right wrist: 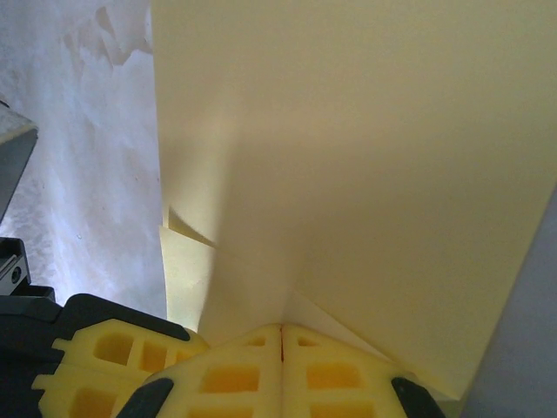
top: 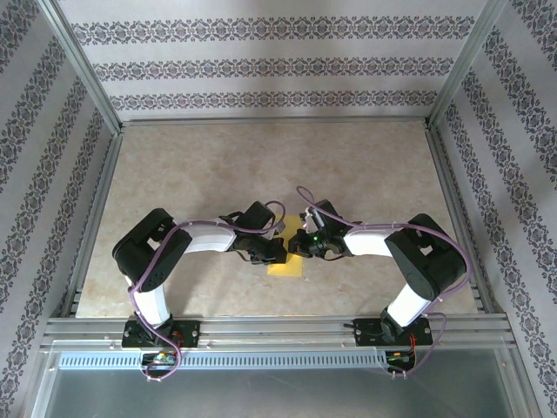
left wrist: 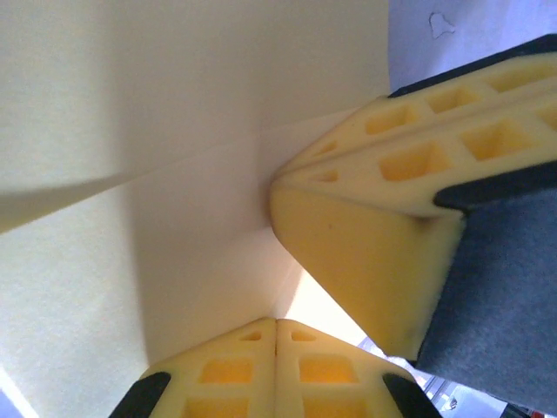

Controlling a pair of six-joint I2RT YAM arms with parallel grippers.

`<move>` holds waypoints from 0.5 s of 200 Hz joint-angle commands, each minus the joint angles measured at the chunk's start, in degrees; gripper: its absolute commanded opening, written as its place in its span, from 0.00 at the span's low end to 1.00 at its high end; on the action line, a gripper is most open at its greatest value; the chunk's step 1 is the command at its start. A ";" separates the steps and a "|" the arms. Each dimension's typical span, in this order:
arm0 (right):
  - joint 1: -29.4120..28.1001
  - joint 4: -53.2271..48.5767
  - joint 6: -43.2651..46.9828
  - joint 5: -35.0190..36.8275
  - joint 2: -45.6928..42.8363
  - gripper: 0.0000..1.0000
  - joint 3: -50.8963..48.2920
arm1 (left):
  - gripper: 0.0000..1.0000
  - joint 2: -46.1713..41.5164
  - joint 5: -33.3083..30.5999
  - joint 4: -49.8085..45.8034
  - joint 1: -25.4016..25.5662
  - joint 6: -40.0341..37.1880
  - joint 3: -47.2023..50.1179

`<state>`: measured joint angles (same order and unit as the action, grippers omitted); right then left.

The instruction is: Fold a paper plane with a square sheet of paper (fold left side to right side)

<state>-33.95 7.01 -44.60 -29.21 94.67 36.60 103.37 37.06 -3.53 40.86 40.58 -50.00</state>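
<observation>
Square sheet of paper (top: 285, 266) mid-fold, lower centre; left gripper (left wrist: 276, 335), right gripper (right wrist: 281, 340) both clamped on it. Likely left-to-right fold; next you align edges, then crease.

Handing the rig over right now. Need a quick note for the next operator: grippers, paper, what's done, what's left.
Left gripper: shut on the yellow paper.
Right gripper: shut on the same paper, with its fingertips close to the left one's.
Paper: pinched between the two grippers over the table, toward the near edge. From above it is partly hidden by the grippers.
Done: the wrist views show a crease and overlapping layers, so folding has begun.
Left: no pointed plane shape is visible, and how many folds remain can't be told. It is probably best to finish the current fold before releasing either grip.
</observation>
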 commanded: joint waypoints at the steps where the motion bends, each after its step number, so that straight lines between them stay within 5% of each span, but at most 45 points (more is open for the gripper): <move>1: 0.27 -3.05 1.28 1.92 2.10 0.00 -1.00 | 0.05 -1.25 -1.64 -2.53 -0.39 -0.47 3.42; 100: 0.74 -4.37 2.37 2.67 2.53 0.00 -1.09 | 0.04 -6.78 -2.38 1.23 -0.68 3.37 13.10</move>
<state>-33.95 7.11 -44.14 -30.55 95.11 36.60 97.30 36.82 2.94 40.75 42.41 -40.49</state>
